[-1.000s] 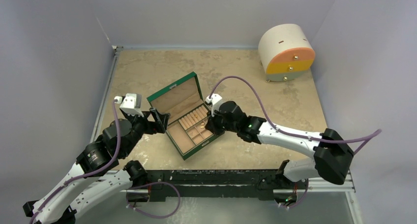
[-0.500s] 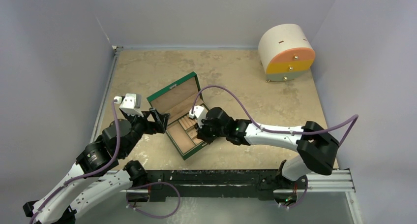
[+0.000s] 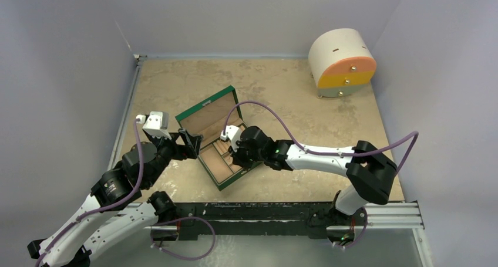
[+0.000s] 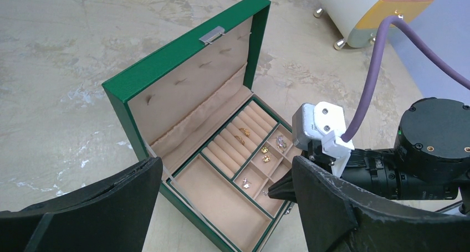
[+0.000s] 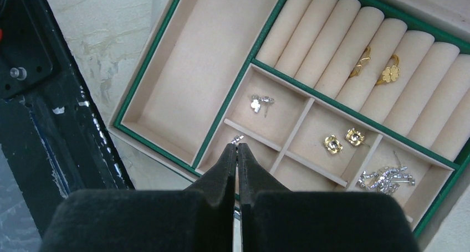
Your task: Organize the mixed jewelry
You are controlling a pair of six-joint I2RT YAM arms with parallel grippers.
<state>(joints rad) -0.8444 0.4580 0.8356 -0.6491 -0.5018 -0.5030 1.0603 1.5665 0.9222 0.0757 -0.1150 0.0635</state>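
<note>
At the very tips of your right gripper (image 5: 237, 148), the fingers are pressed together with a small silver piece (image 5: 237, 138) showing between them, apparently pinched. It sits over the corner compartment of the green jewelry box (image 4: 166, 59). Just beside that, the next compartment holds a silver clover earring (image 5: 259, 103), the one after it a pair of gold stud earrings (image 5: 332, 144), and the end one a cluster of silver earrings (image 5: 385, 176). Two gold rings (image 5: 391, 73) sit in the ring rolls behind, and the large tray (image 5: 188, 69) is bare. Your left gripper (image 4: 227, 162) hangs beside the box with its fingers spread wide, holding nothing. I judge the sorting nearly done: no loose jewelry shows on the table (image 3: 176, 85), and what's left looks like setting down this one piece, though your right arm hides part of the box from above. The round drawer cabinet (image 3: 342, 63) stands well apart.
</note>
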